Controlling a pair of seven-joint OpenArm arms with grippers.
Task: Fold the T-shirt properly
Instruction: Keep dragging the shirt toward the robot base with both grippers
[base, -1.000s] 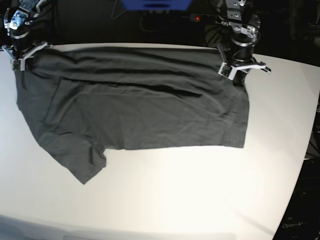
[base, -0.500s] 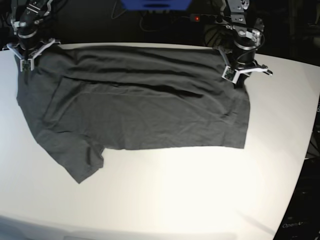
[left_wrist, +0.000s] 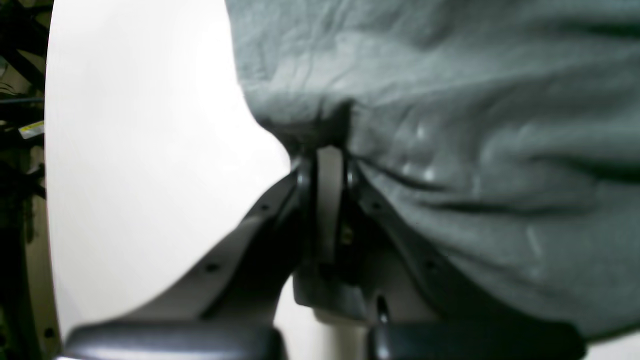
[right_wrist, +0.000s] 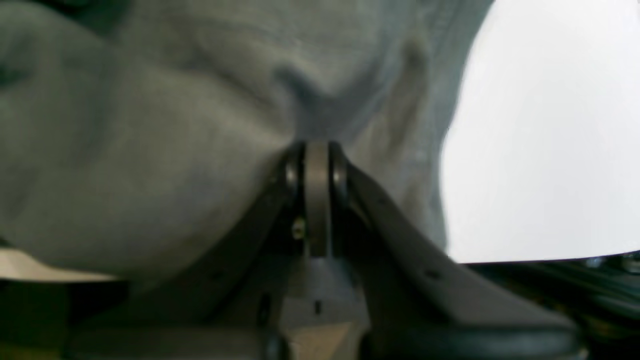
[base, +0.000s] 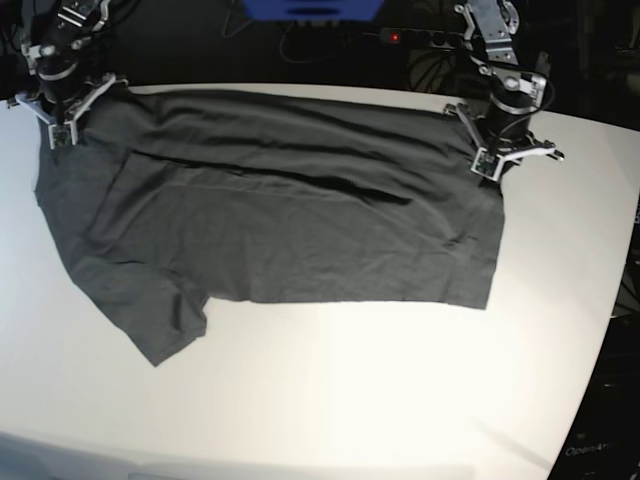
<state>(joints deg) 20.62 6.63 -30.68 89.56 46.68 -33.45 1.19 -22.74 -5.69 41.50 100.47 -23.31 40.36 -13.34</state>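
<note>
T-shirt (base: 270, 215) spread on white bench (base: 400, 390); far corners pinched in closed jaws of left gripper (base: 497, 160) at 2 o'clock, right gripper (base: 62, 122) at 10.

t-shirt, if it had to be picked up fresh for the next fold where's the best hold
Probably the T-shirt near hem corner, pincer coming from the table's open right side: that edge lies straight, flat and free. The left pincer and right pincer already pinch the far corners.
</note>
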